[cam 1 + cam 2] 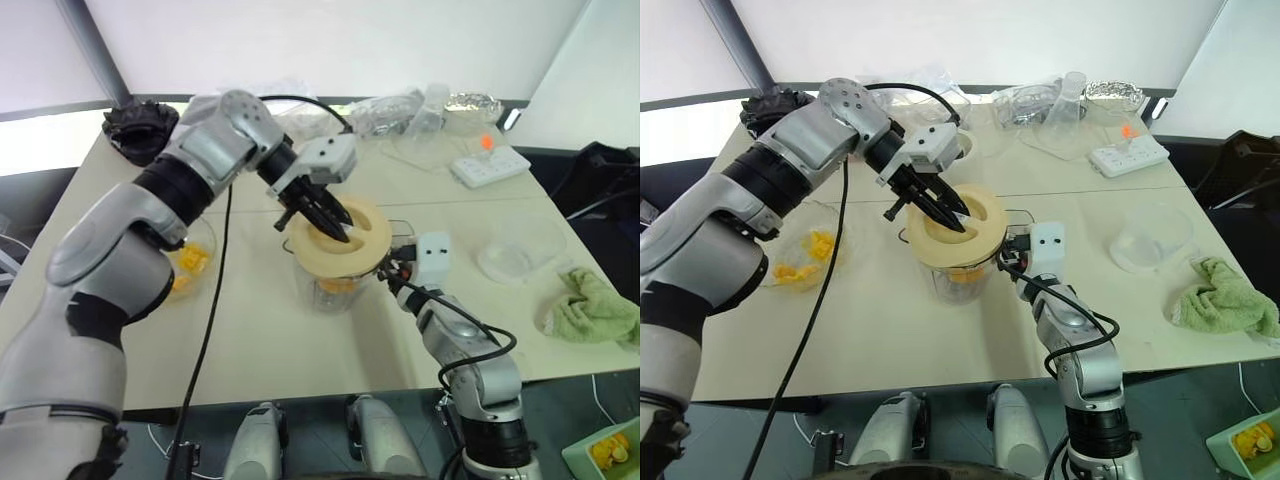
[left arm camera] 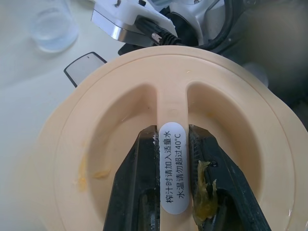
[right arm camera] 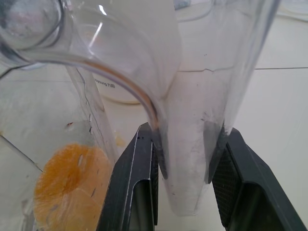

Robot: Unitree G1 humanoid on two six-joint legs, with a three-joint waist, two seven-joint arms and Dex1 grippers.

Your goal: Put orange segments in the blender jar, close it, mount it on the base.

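Left gripper (image 2: pixel 175 192): pinching the lid's (image 1: pixel 372 237) centre ridge atop the blender jar (image 1: pixel 330 290).
Right gripper (image 3: pixel 185 187): clamping the jar's handle.
Orange segments (image 3: pixel 67 185): lying inside the jar.
Nearby: glass bowl (image 1: pixel 800 255), green cloth (image 1: pixel 595 310).

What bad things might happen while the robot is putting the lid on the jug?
1. The left gripper pinches only the thin ridge of the lid, and sticky orange pulp sits on one finger, so the lid might slip or go on crooked.
2. The right gripper holds the jug by just its clear handle. A hard push on the lid could tip the jug.
3. If the jug tips, the orange pieces inside might spill.
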